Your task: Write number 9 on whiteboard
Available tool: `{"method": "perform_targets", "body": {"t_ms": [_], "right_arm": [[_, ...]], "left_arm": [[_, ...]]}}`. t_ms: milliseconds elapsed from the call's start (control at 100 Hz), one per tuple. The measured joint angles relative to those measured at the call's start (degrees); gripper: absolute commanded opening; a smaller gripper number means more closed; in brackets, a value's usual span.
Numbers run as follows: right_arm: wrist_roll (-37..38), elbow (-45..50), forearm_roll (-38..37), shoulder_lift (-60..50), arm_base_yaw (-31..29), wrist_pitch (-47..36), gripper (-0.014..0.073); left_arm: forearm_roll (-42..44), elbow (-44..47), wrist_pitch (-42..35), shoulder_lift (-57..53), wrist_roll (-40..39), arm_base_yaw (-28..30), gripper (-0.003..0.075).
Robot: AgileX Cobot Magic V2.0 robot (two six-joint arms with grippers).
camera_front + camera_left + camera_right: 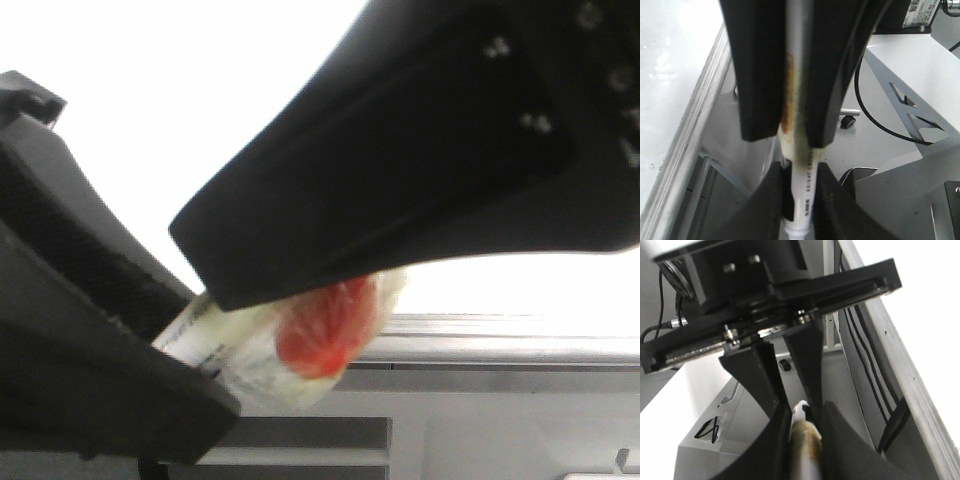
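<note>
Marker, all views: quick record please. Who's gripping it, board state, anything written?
marker: pale barrel, red end, wrapped in clear film
left gripper: shut on marker
right gripper: shut on marker
hold: both grippers on the marker at once, fingers end to end along it
whiteboard: glossy white with glare, beside the grippers
rail: grey metal, runs along the whiteboard edge
marker contact: not touching the whiteboard, held out past the rail
number 9: not visible in any view
</note>
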Motion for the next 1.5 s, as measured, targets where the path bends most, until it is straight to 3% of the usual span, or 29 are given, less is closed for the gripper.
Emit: {"method": "perform_targets", "body": {"t_ms": [130, 250, 390, 520, 740, 850, 950, 1110, 1260, 1450, 1500], "right_arm": [[0.63, 0.0, 0.0, 0.0, 0.0, 0.09, -0.0061], [6.62, -0.69, -3.31, 0.0, -1.05, 2.23, -0.0061], [23.85, -4.76, -21.16, -0.92, -3.39, 10.8, -0.0061], [35.91, -12.5, -37.52, -2.28, -3.96, 19.94, -0.0059], [54.4, -24.76, -55.2, -7.04, -3.96, 26.77, -0.0035], [70.3, -25.9, -65.38, -11.02, -3.96, 25.86, -0.0036], [78.38, -23.02, -70.53, -15.83, -3.96, 20.16, -0.0036], [81.01, -10.67, -72.27, -22.76, -3.96, -0.62, -0.0037], [81.01, 1.95, -76.82, -23.87, -3.96, -16.49, -0.0041], [81.01, 4.98, -81.73, -23.29, -3.96, -23.15, -0.0041], [81.01, 3.88, -82.48, -22.54, -3.96, -22.38, -0.0041]], "left_arm": [[-0.44, 0.0, 0.0, 0.0, -0.08, 0.0, 0.0018], [-2.15, 0.23, 0.35, -0.11, -0.08, 0.0, 0.02], [-3.54, 0.11, -0.25, -4.1, -1.43, 1.18, 0.039], [-3.89, 0.03, -0.41, -9.71, -2.77, 3.02, 0.0408], [-4.15, 0.84, -3.42, -21.27, -10.23, 6.07, 0.0407], [-4.49, 2.58, -7.3, -26.75, -14.28, 6.74, 0.0407], [-5.36, 3.89, -10.43, -30.23, -15.67, 6.67, 0.0402], [-8.75, 5.13, -16.29, -31.84, -16.19, 6.67, 0.0324], [-9.79, 6.17, -18.37, -31.84, -16.32, 6.77, 0.0193], [-10.01, 6.54, -18.27, -31.84, -16.41, 6.76, -0.0022], [-10.01, 6.54, -18.27, -31.84, -16.41, 6.76, -0.002]]}}
